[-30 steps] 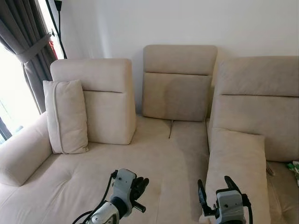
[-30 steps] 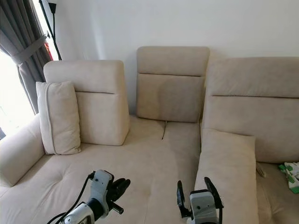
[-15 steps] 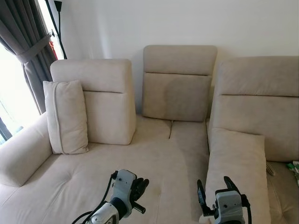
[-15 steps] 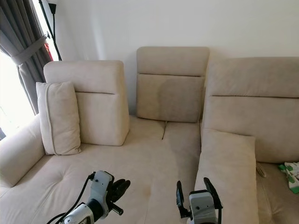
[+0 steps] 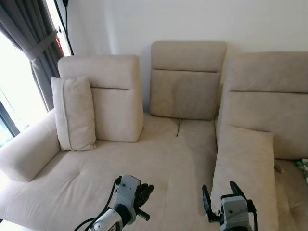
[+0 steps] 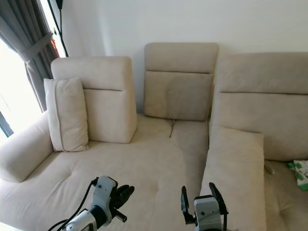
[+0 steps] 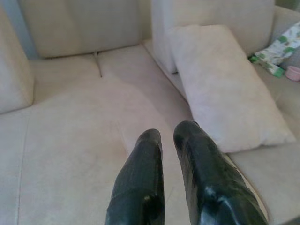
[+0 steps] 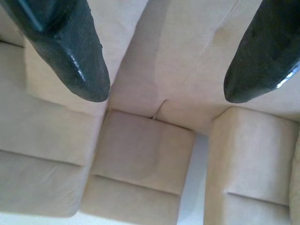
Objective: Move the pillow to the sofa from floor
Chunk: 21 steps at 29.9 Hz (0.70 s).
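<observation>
A beige pillow lies flat on the right seat of the beige sofa, its far end against the backrest; the left wrist view shows this pillow too. Low in the eye views my left gripper hovers above the middle seat, fingers shut with nothing between them. My right gripper is held over the near end of that pillow, open and empty; its fingers stand wide apart above the cushions.
A second beige pillow stands upright against the left backrest near the armrest. Dark curtains and a bright window are at the left. A green-patterned cloth and a pink cup lie at the sofa's right end.
The whole picture has shifted a little, so the camera has moved; more of the sofa's front left shows. Both grippers keep their pose and the pillow lies as before.
</observation>
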{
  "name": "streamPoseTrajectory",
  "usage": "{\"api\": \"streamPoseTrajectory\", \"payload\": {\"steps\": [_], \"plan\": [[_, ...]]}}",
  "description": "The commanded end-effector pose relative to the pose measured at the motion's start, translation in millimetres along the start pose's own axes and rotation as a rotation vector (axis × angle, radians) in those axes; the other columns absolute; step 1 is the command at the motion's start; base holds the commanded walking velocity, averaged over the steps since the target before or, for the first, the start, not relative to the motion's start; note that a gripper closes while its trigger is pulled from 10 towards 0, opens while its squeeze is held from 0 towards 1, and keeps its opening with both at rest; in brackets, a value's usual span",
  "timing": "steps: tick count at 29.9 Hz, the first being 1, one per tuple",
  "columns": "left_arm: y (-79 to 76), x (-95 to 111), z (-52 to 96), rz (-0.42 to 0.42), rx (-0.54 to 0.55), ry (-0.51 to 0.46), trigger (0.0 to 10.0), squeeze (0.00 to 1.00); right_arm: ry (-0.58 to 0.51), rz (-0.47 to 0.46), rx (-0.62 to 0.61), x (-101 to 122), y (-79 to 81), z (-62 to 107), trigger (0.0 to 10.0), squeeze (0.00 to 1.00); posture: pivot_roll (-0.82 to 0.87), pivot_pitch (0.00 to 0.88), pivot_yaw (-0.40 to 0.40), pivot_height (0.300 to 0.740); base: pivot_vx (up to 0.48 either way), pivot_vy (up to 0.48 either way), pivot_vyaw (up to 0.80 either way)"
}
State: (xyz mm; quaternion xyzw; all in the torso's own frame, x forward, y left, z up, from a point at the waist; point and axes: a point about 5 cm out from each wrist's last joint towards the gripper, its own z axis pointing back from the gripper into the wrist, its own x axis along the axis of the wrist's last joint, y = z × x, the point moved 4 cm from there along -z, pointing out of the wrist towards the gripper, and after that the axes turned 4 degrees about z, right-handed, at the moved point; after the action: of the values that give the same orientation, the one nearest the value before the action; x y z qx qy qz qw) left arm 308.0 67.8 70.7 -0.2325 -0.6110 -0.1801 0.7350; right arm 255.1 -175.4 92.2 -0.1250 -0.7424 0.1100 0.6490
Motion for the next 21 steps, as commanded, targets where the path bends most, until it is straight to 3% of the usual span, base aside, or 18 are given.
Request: {"api": "streamPoseTrajectory", "payload": {"steps": [1, 7, 21], "plan": [[3.0, -1.5, 3.8, 0.013, 0.011, 0.0, 10.0, 0.0, -0.015, -0.003, 0.008, 2.5, 2.9, -3.7, 10.0, 0.0, -0.1, 0.0, 0.093, 0.74, -0.3, 0.0, 0.0], [3.0, -0.9, 3.5, 0.01, 0.011, -0.001, 10.0, 0.0, -0.016, -0.003, 0.007, 2.2, 3.3, -4.8, 10.0, 0.0, -0.1, 0.0, 0.095, 0.74, -0.288, 0.0, 0.0], [3.0, 0.9, 1.6, 0.01, 0.01, -0.006, 10.0, 0.0, -0.023, 0.012, -0.004, 2.0, 1.5, -8.5, 10.0, 0.0, -0.1, 0.0, 0.094, 0.74, 0.0, 0.0, 0.0]]}}
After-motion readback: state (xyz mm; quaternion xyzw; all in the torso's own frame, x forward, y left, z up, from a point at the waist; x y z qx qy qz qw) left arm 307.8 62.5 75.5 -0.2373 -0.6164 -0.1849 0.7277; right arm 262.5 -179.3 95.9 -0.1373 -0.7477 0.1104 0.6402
